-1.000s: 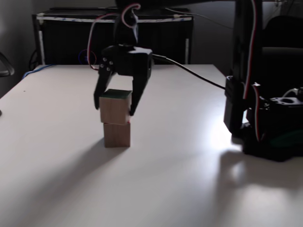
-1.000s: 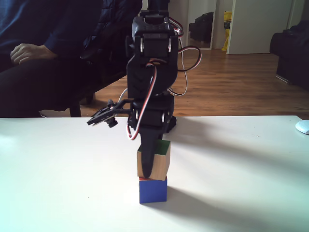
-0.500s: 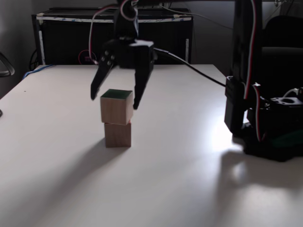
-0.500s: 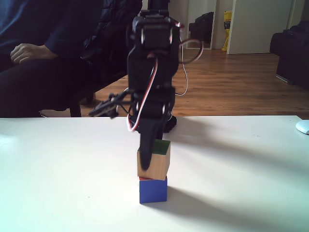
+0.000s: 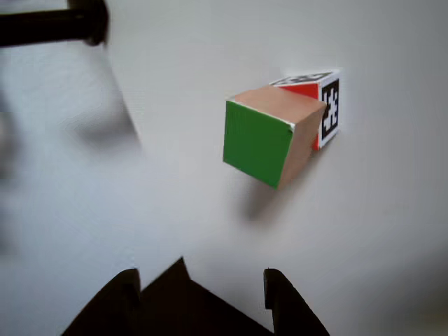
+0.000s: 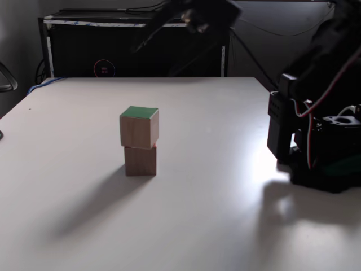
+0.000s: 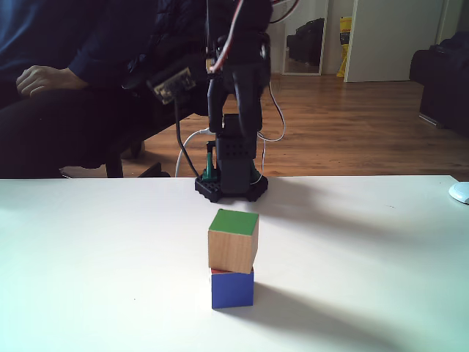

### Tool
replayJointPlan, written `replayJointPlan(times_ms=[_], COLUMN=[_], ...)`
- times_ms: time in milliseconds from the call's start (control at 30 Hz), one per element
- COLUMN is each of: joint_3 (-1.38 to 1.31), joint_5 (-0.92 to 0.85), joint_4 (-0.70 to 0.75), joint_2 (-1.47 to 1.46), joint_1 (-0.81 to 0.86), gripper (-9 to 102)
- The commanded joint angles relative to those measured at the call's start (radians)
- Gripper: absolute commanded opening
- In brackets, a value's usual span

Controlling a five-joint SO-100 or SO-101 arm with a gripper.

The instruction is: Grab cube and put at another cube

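The cube [image 6: 139,128] sits on another cube [image 6: 140,161], mid-tabletop [image 6: 214,220] — the gripper [image 6: 169,25] is high above, blurred; its fingers' state I cannot tell.

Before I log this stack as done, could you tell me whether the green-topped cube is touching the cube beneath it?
Touching. In both fixed views the green-topped cube sits directly on the lower cube with no gap between them.

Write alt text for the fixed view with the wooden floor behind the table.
A wooden cube with a green top sits stacked, slightly askew, on another cube on a white table. The robot arm is raised behind the stack, touching neither cube.
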Motion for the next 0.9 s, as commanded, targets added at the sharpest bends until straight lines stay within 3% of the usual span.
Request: replayJointPlan(times_ms=[0,267,667,867], joint_3=[0.109,0.403,0.821,0.933], joint_5=[-0.014,-0.005,-0.055,-0.074], joint_4=[-0.054,-0.17,-0.21,-0.204], joint_2=[0.164,0.476,0.836,0.841], joint_1=[-0.005,-0.018,-0.078,-0.063], gripper=[20,0,0,0])
